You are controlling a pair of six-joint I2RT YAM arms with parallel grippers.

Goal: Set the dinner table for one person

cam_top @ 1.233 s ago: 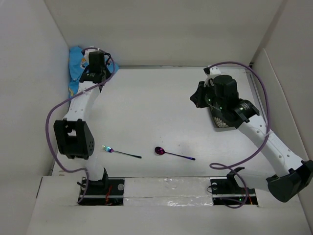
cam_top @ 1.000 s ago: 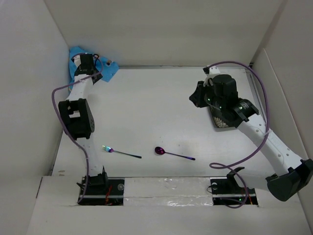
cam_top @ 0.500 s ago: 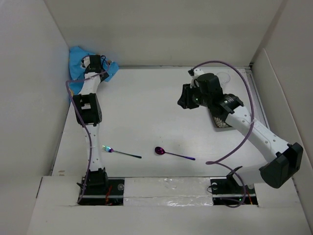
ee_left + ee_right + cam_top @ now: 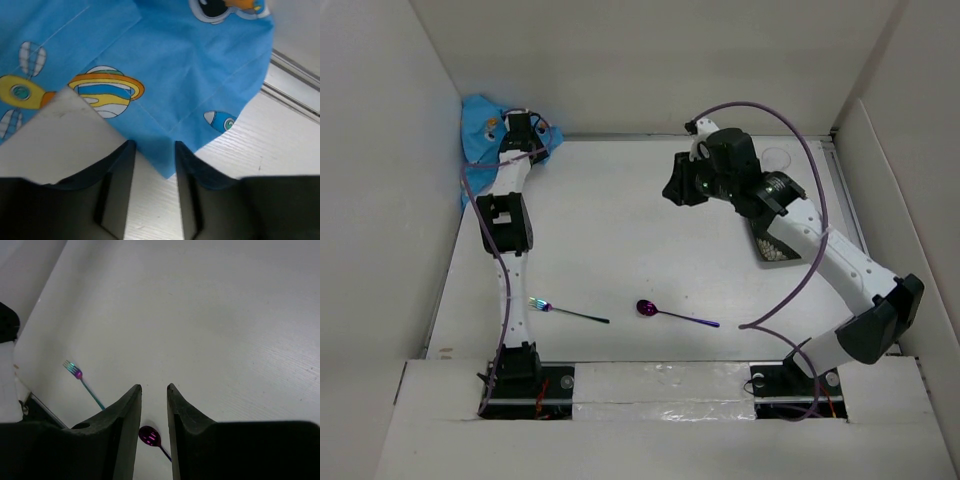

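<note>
The dinner table (image 4: 620,230) is a white surface walled by white panels. A blue cartoon-print cloth mat (image 4: 478,128) lies bunched in the far left corner. My left gripper (image 4: 525,122) is there, open, with a corner of the mat (image 4: 165,160) lying between its fingers (image 4: 116,190). An iridescent fork (image 4: 567,310) and a purple spoon (image 4: 672,314) lie near the front edge. My right gripper (image 4: 674,192) hovers over the table's middle, jaws slightly apart and empty. Its wrist view shows the gripper (image 4: 154,387) above the fork (image 4: 82,382) and spoon (image 4: 150,436).
A dark tray (image 4: 772,248) holding pale items sits at the right, partly under the right arm. A pale round dish (image 4: 776,158) stands at the far right corner. Purple cables loop over both arms.
My right gripper has swung left, away from the dark tray toward the table's middle. My left arm has lowered its gripper to the blue mat in the far left corner.
</note>
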